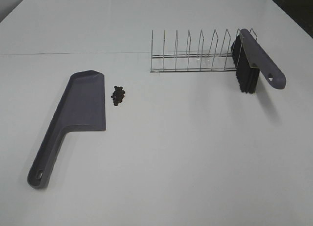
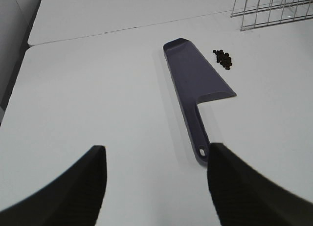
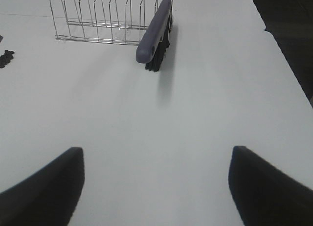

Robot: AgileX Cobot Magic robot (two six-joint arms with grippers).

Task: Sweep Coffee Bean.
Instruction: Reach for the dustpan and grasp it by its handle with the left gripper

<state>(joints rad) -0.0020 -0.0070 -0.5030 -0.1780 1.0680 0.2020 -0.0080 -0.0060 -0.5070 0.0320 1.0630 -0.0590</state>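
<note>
Left gripper and right gripper: both spread wide, nothing held, above the white table. Flat grey-purple plastic dustpan lies ahead of the left gripper, handle end toward it. Small cluster of dark oval coffee beans sits on the table just beside the pan's long side edge, not touching. Ahead of the right gripper, a grey-handled black-bristle brush leans in the end slot of a chrome wire rack, bristles down.

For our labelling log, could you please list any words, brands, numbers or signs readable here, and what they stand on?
None: the dustpan, brush, rack and table show no readable text.
A pale speck on the brush handle is too small to read.
</note>
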